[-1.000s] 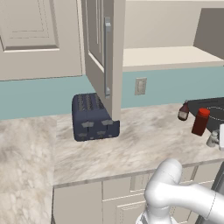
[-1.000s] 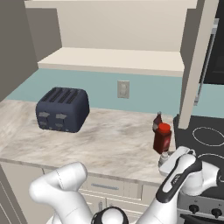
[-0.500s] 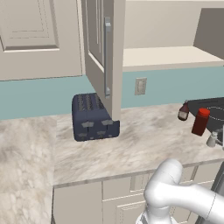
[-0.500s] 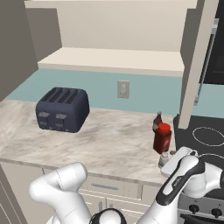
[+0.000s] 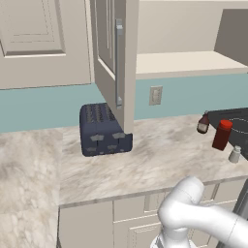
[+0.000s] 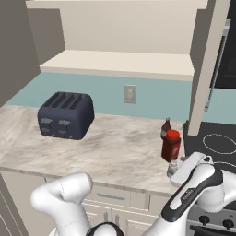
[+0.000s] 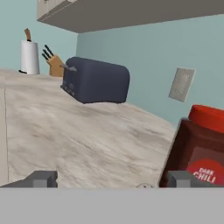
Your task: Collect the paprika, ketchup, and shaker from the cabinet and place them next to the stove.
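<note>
Hovering claw (image 7: 107,179) spread wide | red-capped jar (image 7: 199,148) just beyond one fingertip | shaker (image 5: 235,154) beside stove (image 5: 240,127)

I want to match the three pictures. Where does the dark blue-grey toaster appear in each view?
Left base view: toaster left of centre, under the open cabinet door.
Right base view: toaster on the left.
Hand view: toaster upper centre.
Shared landmark: wall outlet.

"DARK CHILI" on the red-capped jar's label (image 7: 203,174)
</note>
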You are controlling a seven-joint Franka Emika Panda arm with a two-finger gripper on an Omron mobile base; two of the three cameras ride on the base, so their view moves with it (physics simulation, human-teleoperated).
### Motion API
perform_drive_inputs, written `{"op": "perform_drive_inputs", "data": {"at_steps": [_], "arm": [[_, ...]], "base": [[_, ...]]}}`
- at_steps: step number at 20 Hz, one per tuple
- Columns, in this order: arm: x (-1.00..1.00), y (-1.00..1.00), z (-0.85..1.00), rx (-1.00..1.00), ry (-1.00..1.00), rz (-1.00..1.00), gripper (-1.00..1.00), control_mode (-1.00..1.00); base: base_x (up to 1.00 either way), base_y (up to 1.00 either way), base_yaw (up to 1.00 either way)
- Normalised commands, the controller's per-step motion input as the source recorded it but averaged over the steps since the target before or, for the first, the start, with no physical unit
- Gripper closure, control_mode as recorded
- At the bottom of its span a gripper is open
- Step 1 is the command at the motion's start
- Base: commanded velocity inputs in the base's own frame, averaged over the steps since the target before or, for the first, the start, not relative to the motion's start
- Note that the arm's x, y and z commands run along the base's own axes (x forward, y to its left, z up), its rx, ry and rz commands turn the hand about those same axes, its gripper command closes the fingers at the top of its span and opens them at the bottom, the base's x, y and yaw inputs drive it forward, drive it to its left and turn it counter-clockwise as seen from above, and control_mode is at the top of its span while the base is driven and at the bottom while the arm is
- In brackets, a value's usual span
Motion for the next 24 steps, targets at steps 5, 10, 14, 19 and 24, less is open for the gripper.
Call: {"op": "perform_drive_inputs", "data": {"at_steps": [5,10,14,19,24], "arm": [[-0.52,0.69,0.2,-0.02,0.0,-0.01,-1.0,-1.0],[-0.52,0.94,0.26,-0.04,0.0,-0.02,-1.0,-1.0],[-0.43,0.97,0.38,-0.06,-0.02,-0.04,-1.0,-1.0],[-0.3,0.99,0.35,-0.07,-0.02,-0.06,-1.0,-1.0],[-0.04,0.95,0.52,-0.07,-0.04,-0.11,-1.0,-1.0]], "base": [[0.0,0.0,0.0],[0.0,0.0,0.0],[0.0,0.0,0.0],[0.0,0.0,0.0],[0.0,0.0,0.0]]}}
